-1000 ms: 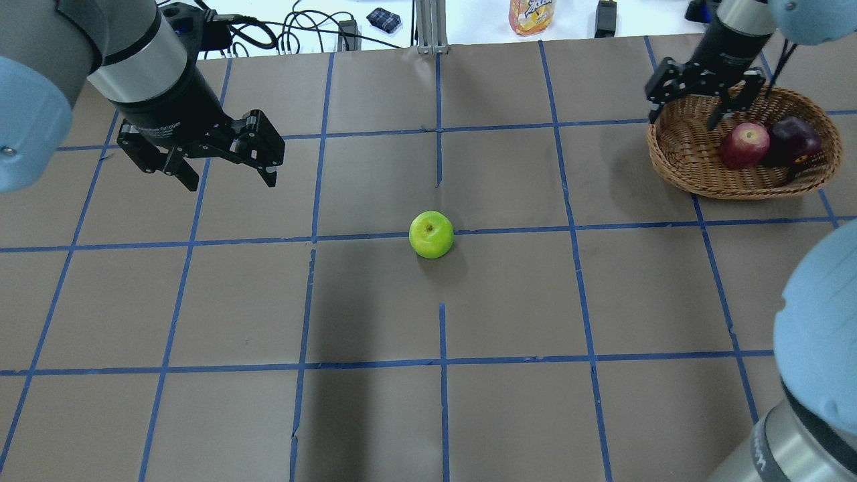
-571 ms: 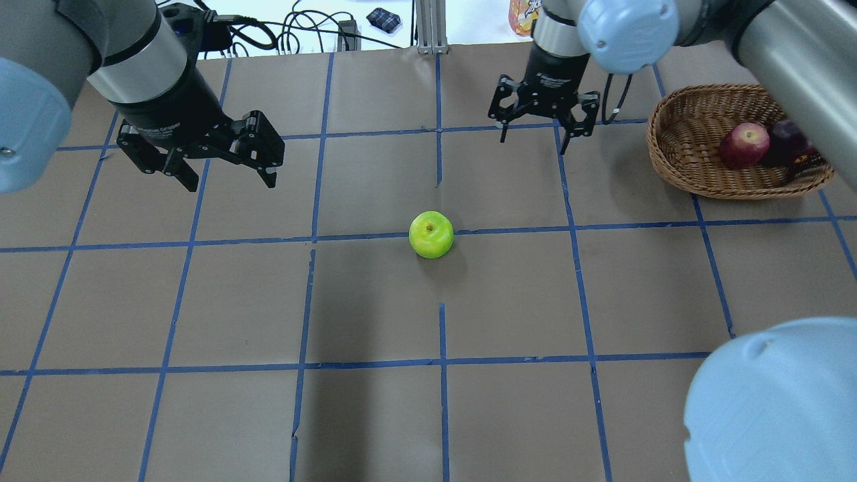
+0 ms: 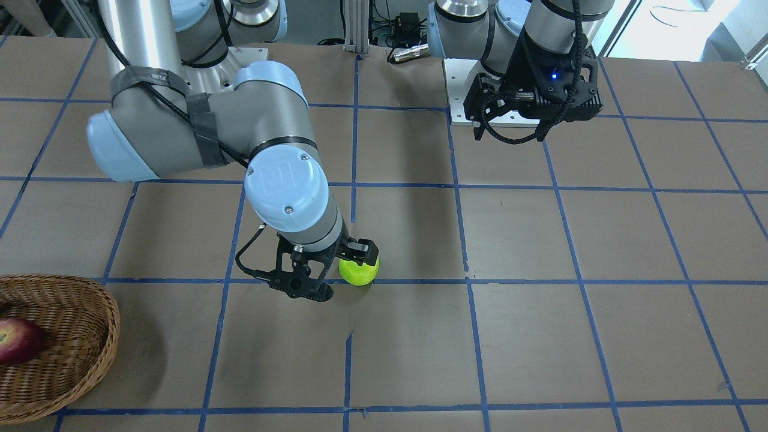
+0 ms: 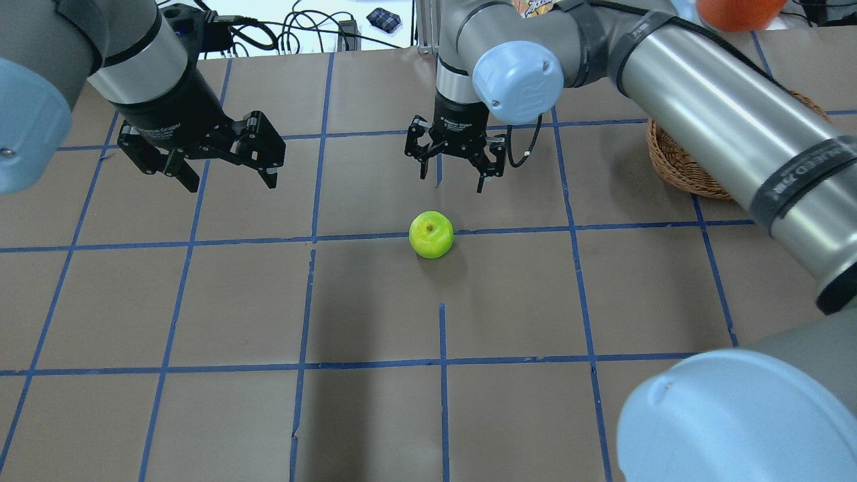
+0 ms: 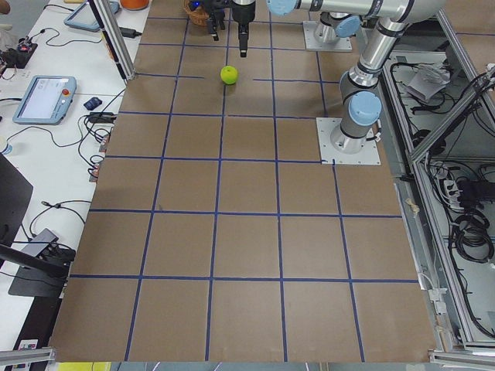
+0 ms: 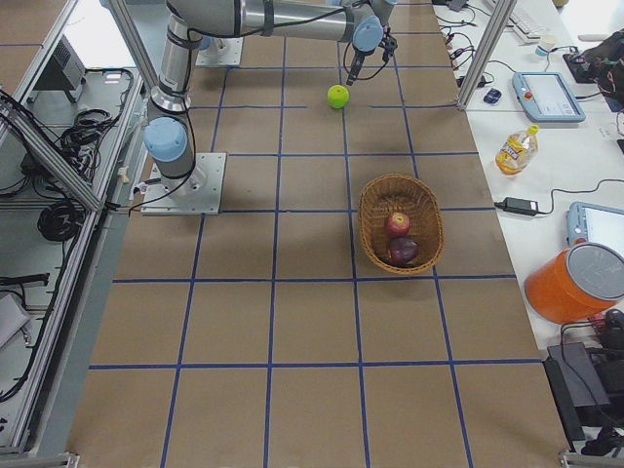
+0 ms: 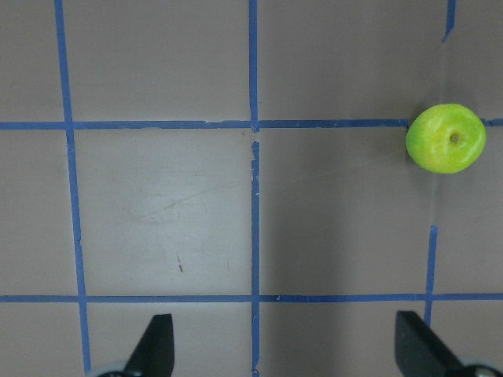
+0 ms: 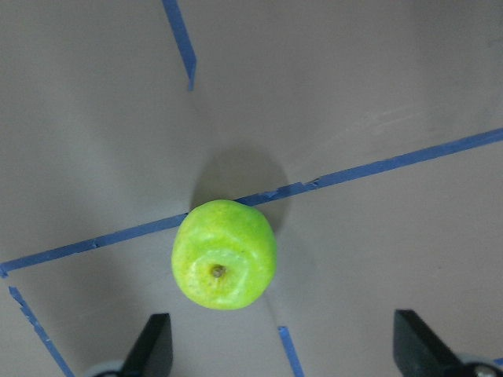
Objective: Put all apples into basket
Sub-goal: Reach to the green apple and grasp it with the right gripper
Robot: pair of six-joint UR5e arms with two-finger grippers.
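The lime green apple (image 4: 431, 234) lies on the brown table near its middle; it also shows in the front view (image 3: 359, 271) and in the right wrist view (image 8: 225, 254). My right gripper (image 4: 452, 181) is open and empty and hovers just above the apple without touching it. My left gripper (image 4: 231, 182) is open and empty, raised over the table well to the apple's left. The wicker basket (image 6: 375, 210) holds the red apple (image 6: 397, 224) and the maroon apple (image 6: 402, 251). In the overhead view my right arm hides most of the basket (image 4: 676, 167).
Blue tape lines grid the table. Cables (image 4: 294, 30) and a metal post (image 4: 428, 27) stand at the far edge. An orange tub (image 6: 575, 283), a bottle (image 6: 514, 148) and tablets sit on the side bench beyond the basket.
My right arm has swung from over the basket leftwards across the table to above the green apple, gripper still open. The left arm and the apples have not moved.
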